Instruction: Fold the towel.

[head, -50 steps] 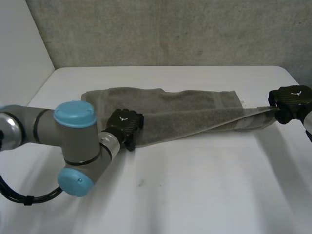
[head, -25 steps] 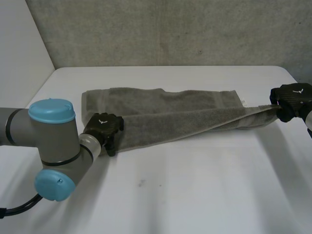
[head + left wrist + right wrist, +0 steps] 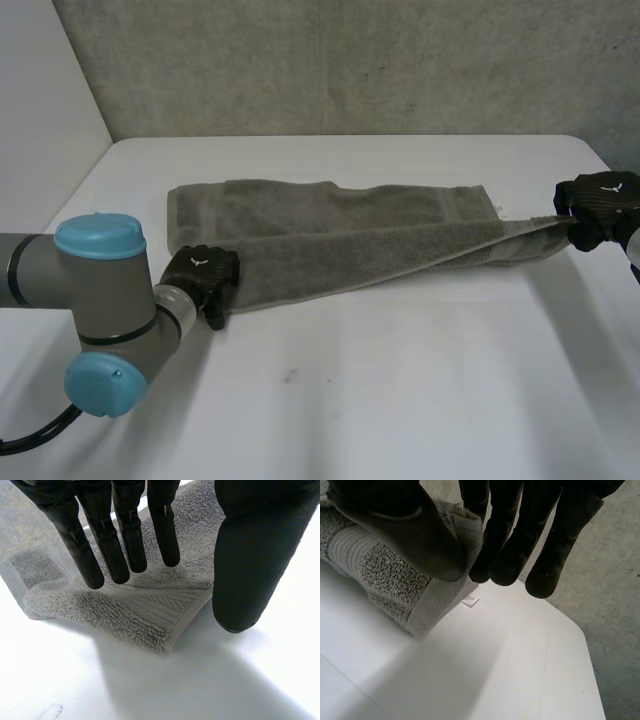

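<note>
While the left robot hand (image 3: pixel 203 275) moves released toward the near left corner of the towel (image 3: pixel 330 215), its fingers (image 3: pixel 125 540) straight over the pile and its thumb (image 3: pixel 250 555) apart beside the hem, the right robot hand (image 3: pixel 598 205) grasps the far right end. There its thumb (image 3: pixel 405 535) pinches the edge against the fingers and holds it lifted off the surface (image 3: pixel 400 380). Whether the left fingertips actually touch the cloth is unclear. The towel lies lengthwise across the middle of the surface, doubled along its length, its upper layer slanting up toward the raised right end, where a small white label (image 3: pixel 470 599) peeks out below. The step in hand looks like bringing the left hand along the towel to its left corner. To do it well, the right end should likely be held still so the cloth cannot drag.
</note>
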Robot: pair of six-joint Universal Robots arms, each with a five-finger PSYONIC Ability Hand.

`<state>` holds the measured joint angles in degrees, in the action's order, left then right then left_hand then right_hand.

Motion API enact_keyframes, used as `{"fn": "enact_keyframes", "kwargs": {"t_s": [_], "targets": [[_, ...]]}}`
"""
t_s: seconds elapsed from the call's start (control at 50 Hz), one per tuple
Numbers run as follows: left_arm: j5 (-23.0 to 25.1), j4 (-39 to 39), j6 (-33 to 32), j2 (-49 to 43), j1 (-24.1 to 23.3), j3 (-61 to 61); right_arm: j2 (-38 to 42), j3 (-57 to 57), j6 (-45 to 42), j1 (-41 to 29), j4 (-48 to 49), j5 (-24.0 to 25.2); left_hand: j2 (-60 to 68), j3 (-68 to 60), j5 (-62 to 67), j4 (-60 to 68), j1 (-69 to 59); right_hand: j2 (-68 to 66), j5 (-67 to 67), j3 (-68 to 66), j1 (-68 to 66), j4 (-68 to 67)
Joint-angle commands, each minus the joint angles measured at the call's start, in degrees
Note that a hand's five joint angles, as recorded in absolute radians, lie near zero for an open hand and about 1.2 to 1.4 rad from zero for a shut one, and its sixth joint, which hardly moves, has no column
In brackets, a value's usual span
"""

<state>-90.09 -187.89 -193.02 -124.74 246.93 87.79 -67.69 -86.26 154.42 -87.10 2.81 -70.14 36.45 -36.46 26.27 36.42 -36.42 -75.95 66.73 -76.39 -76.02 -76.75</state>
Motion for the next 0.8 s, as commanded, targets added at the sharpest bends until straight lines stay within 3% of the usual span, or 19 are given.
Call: {"fn": "enact_keyframes", "kwargs": {"t_s": [0.02,0.2,0.24,0.34,0.48,0.58,0.68,0.8], "targets": [[-0.09,-0.9,-2.34,-0.76,0.91,-0.42,0.19,0.04,0.0,0.08,0.09,0.0,15.45,-15.45,15.64,15.49,-15.49,-4.05,3.27,-3.61,-3.98,-3.25],[-1.41,-2.04,-8.33,-1.55,2.94,-0.69,0.01,0.22,0.0,0.17,0.09,-0.09,29.94,-29.94,30.13,29.98,-29.98,-4.05,3.27,-3.61,-3.98,-3.25],[-3.77,-2.13,-8.6,-0.68,3.73,-0.95,-0.25,0.31,0.0,0.17,0.0,-0.09,43.49,-43.49,43.68,43.53,-43.53,-4.05,3.27,-3.61,-3.98,-3.25],[-7.03,-2.04,-8.16,3.18,3.99,-1.83,-0.6,0.31,-0.26,-0.09,0.0,-0.09,43.55,-43.54,43.73,43.58,-43.58,-4.05,3.27,-3.61,-3.98,-3.25],[-6.86,-1.6,-8.16,9.52,3.73,-1.57,-2.27,0.39,-0.61,0.0,-0.79,0.09,43.55,-43.54,43.73,43.58,-43.58,-4.05,3.27,-3.61,-3.98,-3.25],[-4.92,-0.73,-8.51,14.88,3.11,-0.51,-6.14,0.48,-1.23,0.17,-2.55,0.97,43.55,-43.54,43.73,43.58,-43.58,-4.05,3.27,-3.61,-3.98,-3.25],[-1.33,6.98,-8.68,24.7,3.82,-0.16,-12.54,1.45,-6.05,2.36,-10.44,4.74,43.55,-43.54,43.73,43.58,-43.58,-4.05,3.27,-3.61,-3.98,-3.25],[-0.26,11.23,-8.51,29.12,3.82,1.33,-16.16,1.1,-10.1,3.34,-15.91,6.77,43.55,-43.54,43.73,43.58,-43.58,-4.05,3.27,-3.61,-3.98,-3.25]]}}
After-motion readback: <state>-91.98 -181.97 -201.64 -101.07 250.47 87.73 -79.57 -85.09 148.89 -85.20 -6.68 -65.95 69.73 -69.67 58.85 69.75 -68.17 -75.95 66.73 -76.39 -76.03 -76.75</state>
